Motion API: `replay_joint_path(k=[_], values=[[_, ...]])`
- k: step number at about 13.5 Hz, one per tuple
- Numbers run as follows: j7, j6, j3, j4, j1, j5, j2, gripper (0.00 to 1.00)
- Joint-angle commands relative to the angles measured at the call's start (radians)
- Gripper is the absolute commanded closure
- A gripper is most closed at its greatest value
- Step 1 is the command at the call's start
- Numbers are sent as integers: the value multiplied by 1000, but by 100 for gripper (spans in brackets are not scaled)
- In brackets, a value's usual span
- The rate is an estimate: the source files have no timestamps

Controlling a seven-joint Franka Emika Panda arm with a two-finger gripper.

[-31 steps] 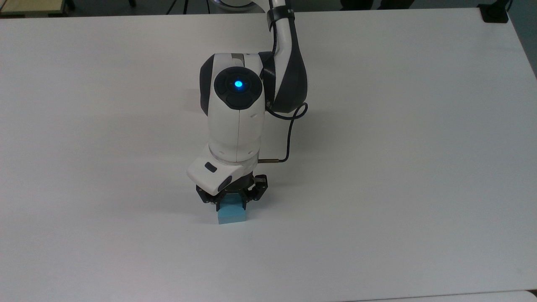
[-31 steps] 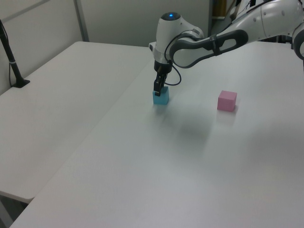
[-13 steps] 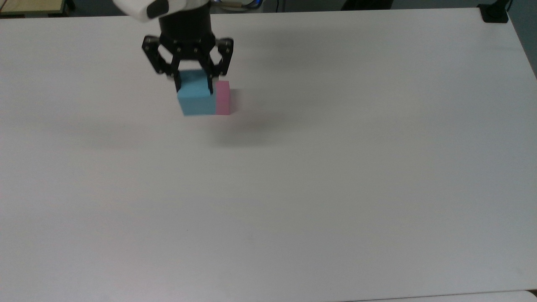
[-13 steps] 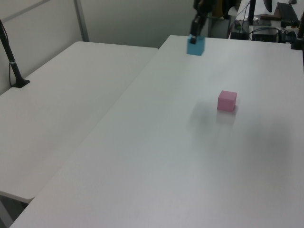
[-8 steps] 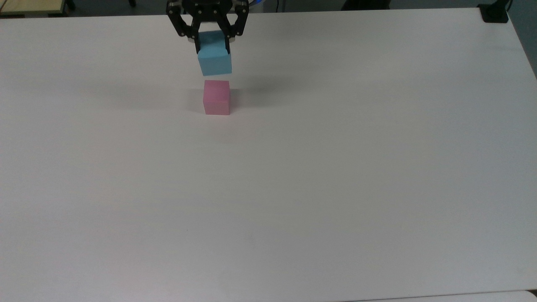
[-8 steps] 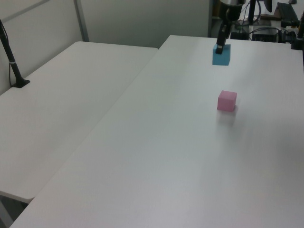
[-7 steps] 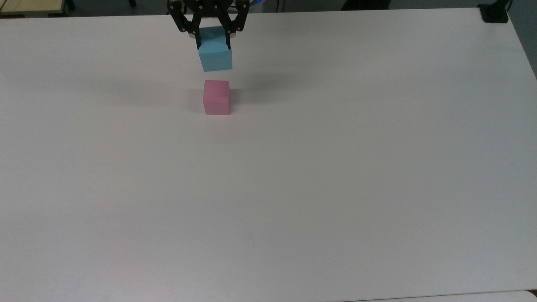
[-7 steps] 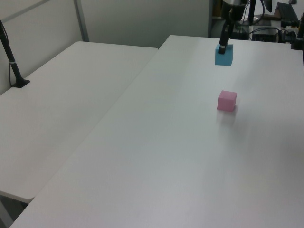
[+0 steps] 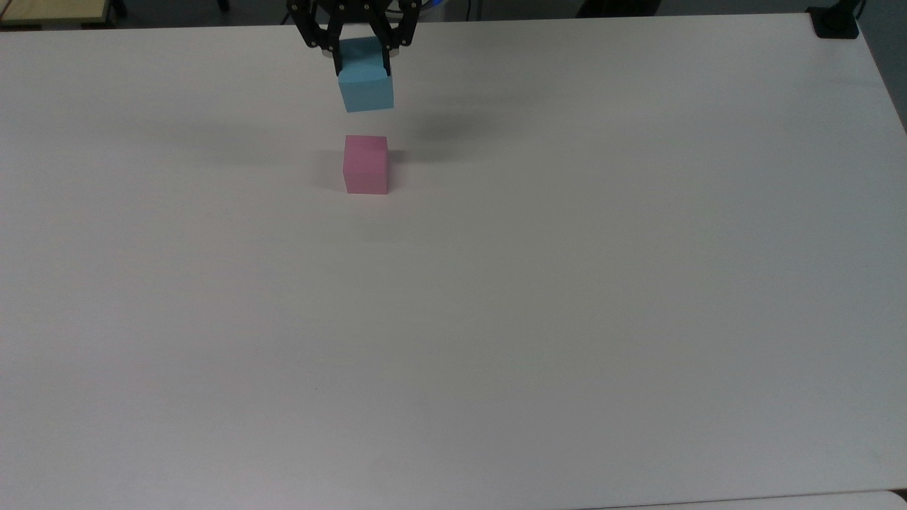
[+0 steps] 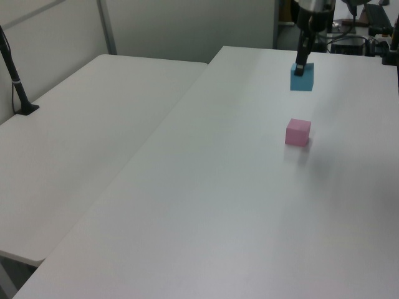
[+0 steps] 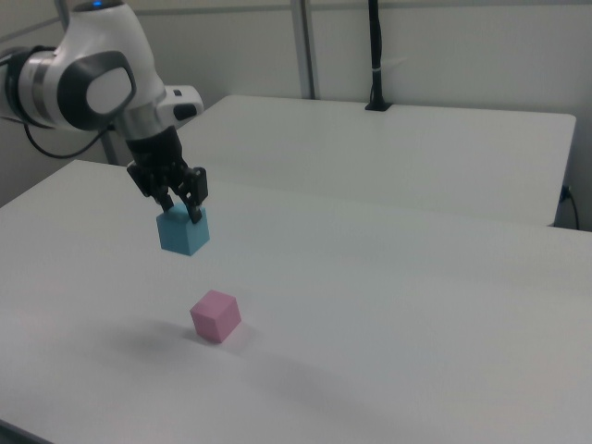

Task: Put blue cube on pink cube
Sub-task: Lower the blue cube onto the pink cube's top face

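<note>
**Top view, left view, right view: blue cube carried in the air, stacking not yet done**

Top view. The tool [image 9: 361, 62] enters at the upper edge, its two dark fingers [image 9: 339, 60] clamped on the upper part of the blue cube [image 9: 365, 83]. The cube hangs below the fingertips, slightly rotated. The pink cube [image 9: 365, 164] stands alone on the white table [image 9: 567, 283], just below the blue cube in the picture, with a strip of bare table visible between them. A soft shadow lies on the table toward the top view's right of both cubes.

Left view. The tool [image 10: 301, 67] holds the blue cube [image 10: 302, 79] well clear of the table [image 10: 206, 205]. The pink cube [image 10: 298, 132] rests beneath it and a little toward the left view's left; the two cubes are apart.

Right view. The arm reaches in from the right view's left, and the tool [image 11: 181, 212] grips the blue cube [image 11: 183, 230] by two opposite sides. The pink cube [image 11: 215, 315] sits on the table [image 11: 416, 314] below and toward the right view's right of the held cube, with a clear gap of air between them.

Progress, as judged from these views: the pick-up is complete and the carry is largely done. What remains is to centre the blue cube over the pink one, square up its slight rotation if possible, lower it until the faces meet, and release. The offset appears small in all three views, so only a minor sideways correction seems needed before descent.
</note>
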Motion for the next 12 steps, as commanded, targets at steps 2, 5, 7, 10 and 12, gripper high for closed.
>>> replay_joint_path(k=[2,5,7,10,12], values=[[-26,25,0,-32,2,-17,76,48],[-26,57,0,-42,-1,-42,127,48],[-26,109,0,-84,-3,-68,141,48],[-26,135,0,-88,-6,-73,164,46],[-23,135,0,-87,-6,-83,180,34]])
